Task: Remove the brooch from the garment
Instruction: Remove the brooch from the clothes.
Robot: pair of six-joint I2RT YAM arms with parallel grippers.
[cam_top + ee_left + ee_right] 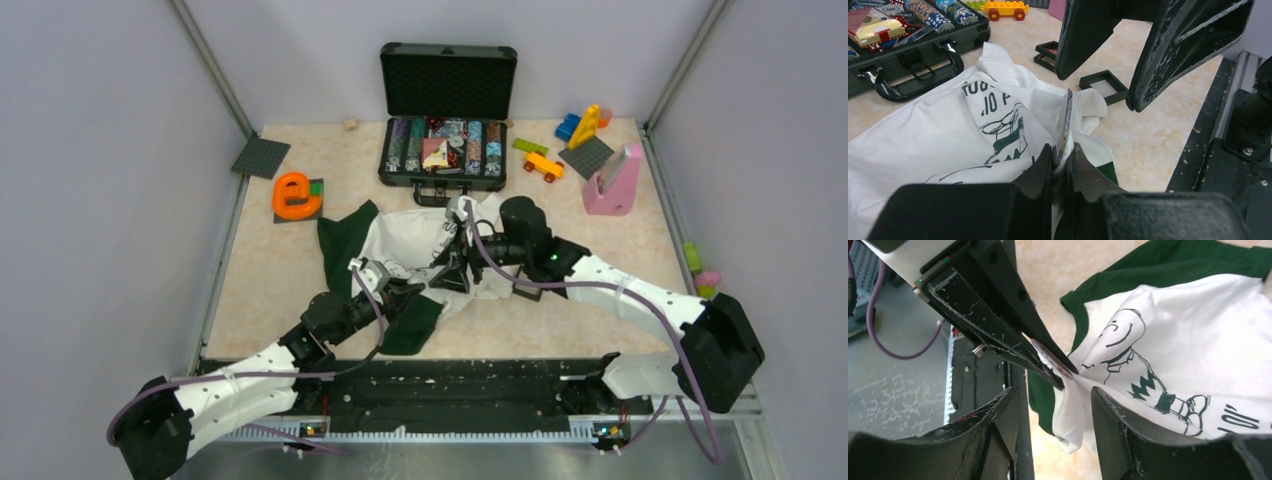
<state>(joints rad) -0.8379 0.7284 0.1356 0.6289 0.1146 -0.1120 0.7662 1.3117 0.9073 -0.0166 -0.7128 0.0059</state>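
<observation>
The garment (420, 245) is a white T-shirt with green sleeves and a dark print, crumpled in the middle of the table. The brooch (1066, 120) shows as a thin round disc seen edge-on, standing up out of a pinch of white cloth. My left gripper (1063, 152) is shut on the disc's lower edge, with cloth caught beside it. In the right wrist view the brooch (1050, 360) sits at the tips of the left gripper (1065, 377). My right gripper (1053, 390) is open, its jaws on either side of the bunched cloth (1073, 420) just off the brooch, gripping nothing.
An open black case of poker chips (445, 150) stands behind the shirt, its handle (913, 75) close to the cloth. Two small black square frames (1104, 85) lie on the table beside the shirt. An orange letter "e" (293, 195), a toy car (543, 165), bricks and a pink stand (615, 180) sit farther back.
</observation>
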